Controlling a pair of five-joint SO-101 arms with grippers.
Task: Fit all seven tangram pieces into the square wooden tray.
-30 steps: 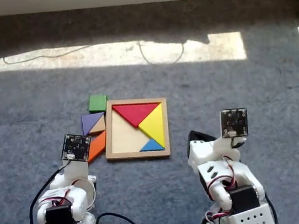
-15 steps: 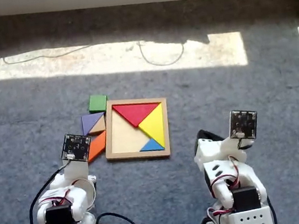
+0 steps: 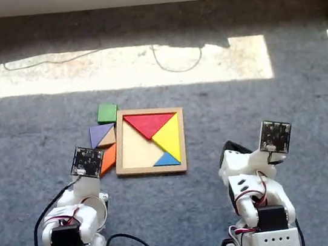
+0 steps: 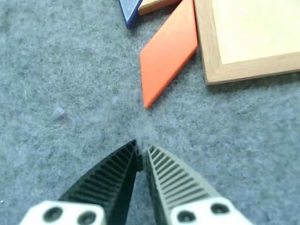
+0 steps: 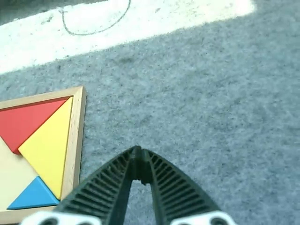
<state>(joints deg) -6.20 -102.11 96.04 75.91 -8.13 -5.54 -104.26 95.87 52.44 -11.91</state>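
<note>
The left gripper [image 4: 139, 146] is hanging pinched closed over the carpet, with the orange piece [image 4: 168, 51] lying just past its tips, right against the tray [image 4: 243, 70]. The right gripper [image 5: 139, 157], also closed, is hovering beside the tray's opposite edge. Red [image 5: 28, 119], yellow [image 5: 49, 143] and blue [image 5: 33, 197] are sitting inside the tray, while green [image 3: 107, 113] and purple [image 3: 97, 134] are lying outside it.

One wooden tray [image 3: 153, 170], three pieces [image 3: 149, 124] [image 3: 169, 137] [image 3: 166, 159] inside it, four pieces [image 3: 107, 113] [image 3: 97, 135] [image 3: 108, 137] [image 3: 107, 160] beside it, two grippers [image 4: 139, 145] [image 5: 137, 152]

tray [image 3: 153, 169] on carpet [image 3: 271, 102] | triangles [image 3: 167, 138] inside, along top and right side | loose pieces [image 3: 100, 135] beside its left edge, apparently touching
</note>
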